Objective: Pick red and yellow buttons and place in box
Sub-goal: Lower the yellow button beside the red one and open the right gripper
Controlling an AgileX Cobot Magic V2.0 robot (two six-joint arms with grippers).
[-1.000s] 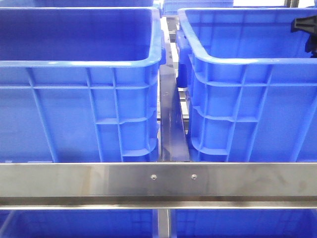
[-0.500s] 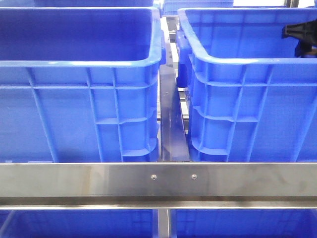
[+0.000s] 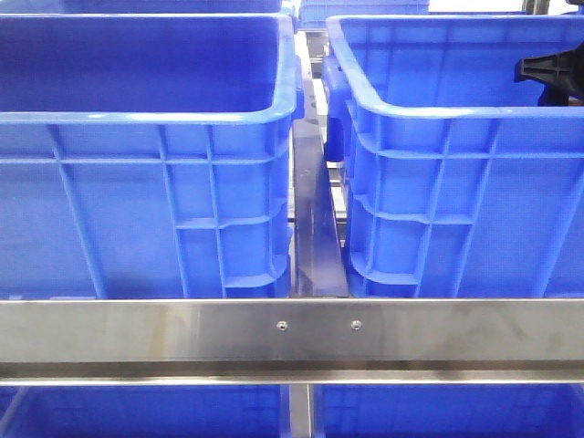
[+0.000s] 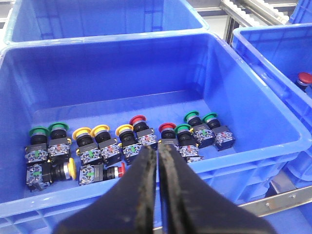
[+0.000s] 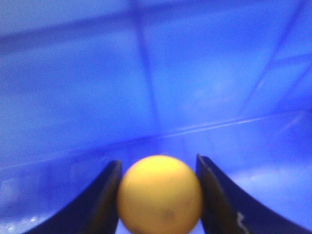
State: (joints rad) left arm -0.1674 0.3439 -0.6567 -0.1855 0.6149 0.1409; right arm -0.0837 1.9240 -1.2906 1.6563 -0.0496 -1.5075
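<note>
Right gripper (image 5: 158,195) clamped on round yellow-capped push button (image 5: 160,194), low inside blue plastic crate (image 3: 456,109), presumably for release. Left gripper (image 4: 157,161) fingers pressed together, empty, above the other blue crate (image 4: 273,122) of buttons.

The front camera sits low behind a steel rail (image 3: 292,333), facing two blue crates (image 3: 146,155) side-on. The left wrist camera looks steeply down into one crate (image 4: 146,68) from above. The right wrist camera is pressed close inside a blue bin (image 5: 156,73).
</note>
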